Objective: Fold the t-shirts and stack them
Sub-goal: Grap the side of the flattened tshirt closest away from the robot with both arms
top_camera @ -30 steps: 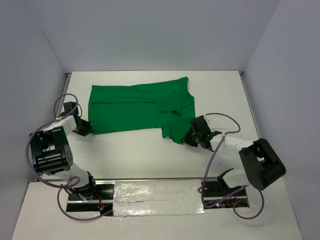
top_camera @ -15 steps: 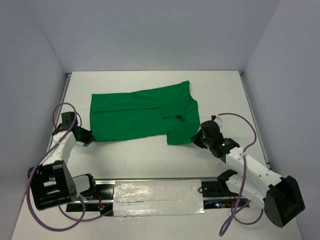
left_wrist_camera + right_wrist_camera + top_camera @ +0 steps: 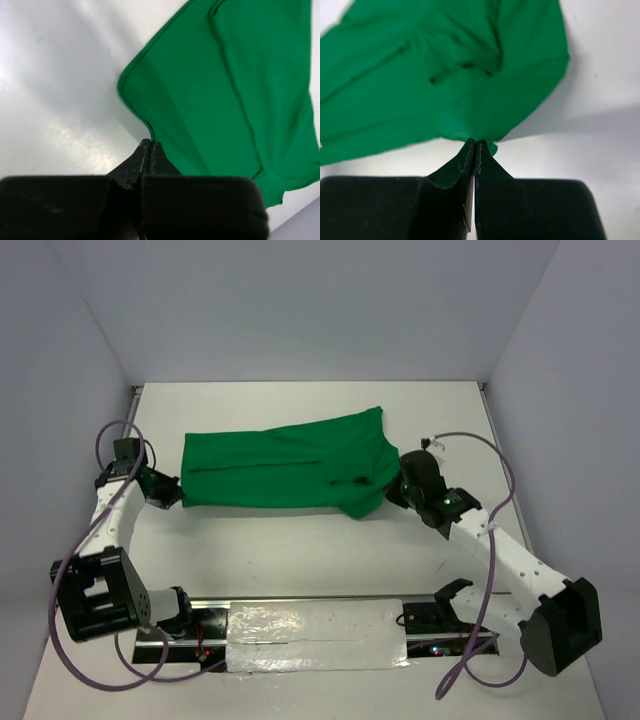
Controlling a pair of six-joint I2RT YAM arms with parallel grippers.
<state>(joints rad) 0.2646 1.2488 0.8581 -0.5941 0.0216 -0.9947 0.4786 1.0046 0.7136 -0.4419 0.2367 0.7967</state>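
Note:
The bright green t-shirt (image 3: pixel 285 462) lies across the middle of the white table, partly folded, its near edge lifted. My left gripper (image 3: pixel 176 496) is shut on the shirt's near left corner; the left wrist view shows the cloth (image 3: pixel 220 95) pinched at the closed tips (image 3: pixel 150 144). My right gripper (image 3: pixel 393 493) is shut on the shirt's near right edge; the right wrist view shows the cloth (image 3: pixel 465 95) bunched at the closed tips (image 3: pixel 474 143) and raised off the table.
The white table (image 3: pixel 310 550) has grey walls at the back and both sides. A foil-covered strip (image 3: pixel 315 635) and the arm bases run along the near edge. Purple cables (image 3: pixel 480 480) loop beside each arm.
Both grippers have lifted the shirt's near edge up, away from the table. The shirt now looks narrower front to back. Both arms have stretched out.

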